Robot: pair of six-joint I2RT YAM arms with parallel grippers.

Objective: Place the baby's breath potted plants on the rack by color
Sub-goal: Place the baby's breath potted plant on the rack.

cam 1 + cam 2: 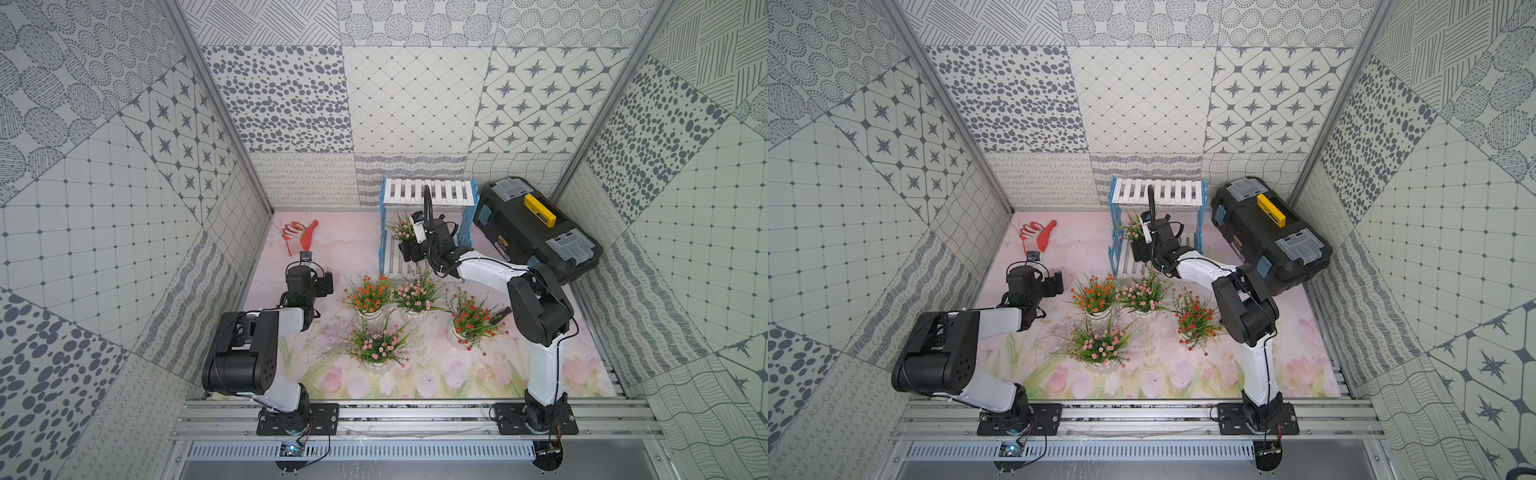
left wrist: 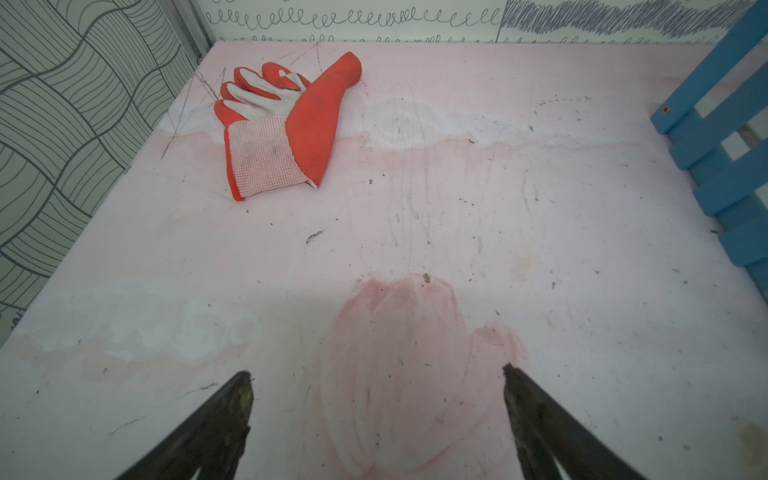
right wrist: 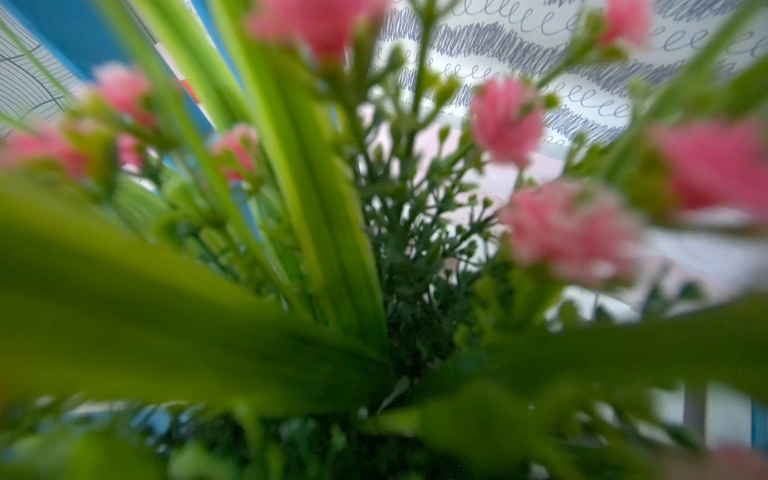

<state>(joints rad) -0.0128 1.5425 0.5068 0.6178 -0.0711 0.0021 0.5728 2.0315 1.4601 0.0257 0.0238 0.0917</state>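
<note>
One pink plant (image 1: 401,228) inside rack (image 1: 399,191), over lower shelf (image 1: 395,266), right gripper (image 1: 408,251) at it; jaws hidden, grip unclear. Seat it flat, near one end. Left gripper (image 2: 376,371) wide open, empty.

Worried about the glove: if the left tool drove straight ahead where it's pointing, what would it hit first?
Probably the bare pink mat; the left tool tilts down, and the red glove lies off its line. Depth unclear.
</note>
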